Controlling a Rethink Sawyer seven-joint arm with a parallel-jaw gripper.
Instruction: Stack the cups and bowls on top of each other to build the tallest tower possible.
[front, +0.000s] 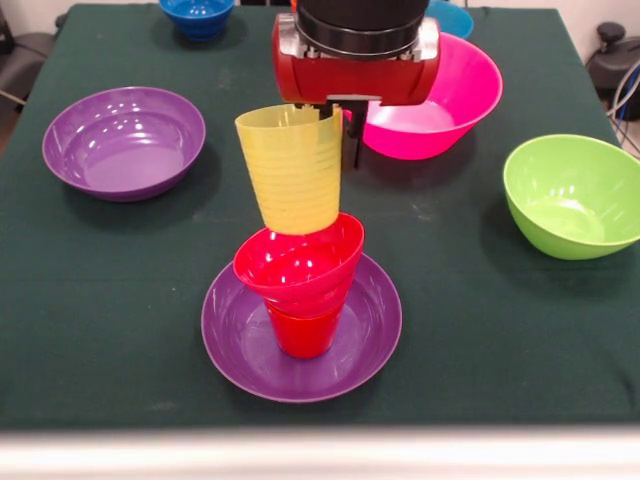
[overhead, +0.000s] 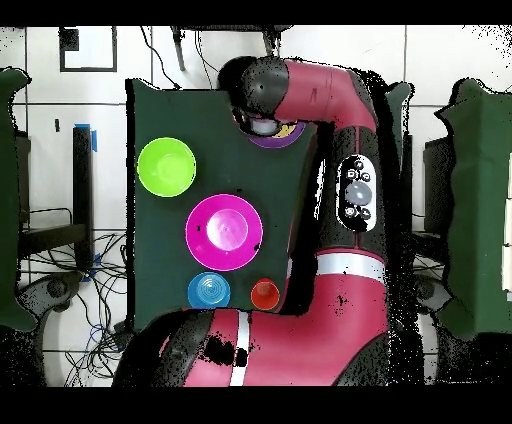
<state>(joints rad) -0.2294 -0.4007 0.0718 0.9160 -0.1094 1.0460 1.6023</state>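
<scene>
In the front view the picture's top edge cuts off the arm (front: 357, 25), the far rim of the dark blue bowl (front: 197, 15) and most of the light blue bowl (front: 452, 18) behind the pink bowl (front: 440, 95). The yellow cup (front: 290, 165) hides one side of the hand (front: 338, 135), so its grip cannot be judged; one dark finger (front: 353, 140) shows beside the cup. In the overhead view the arm (overhead: 310, 90) covers the tower, leaving only a purple and yellow sliver (overhead: 278, 133), and hides the second purple bowl.
</scene>
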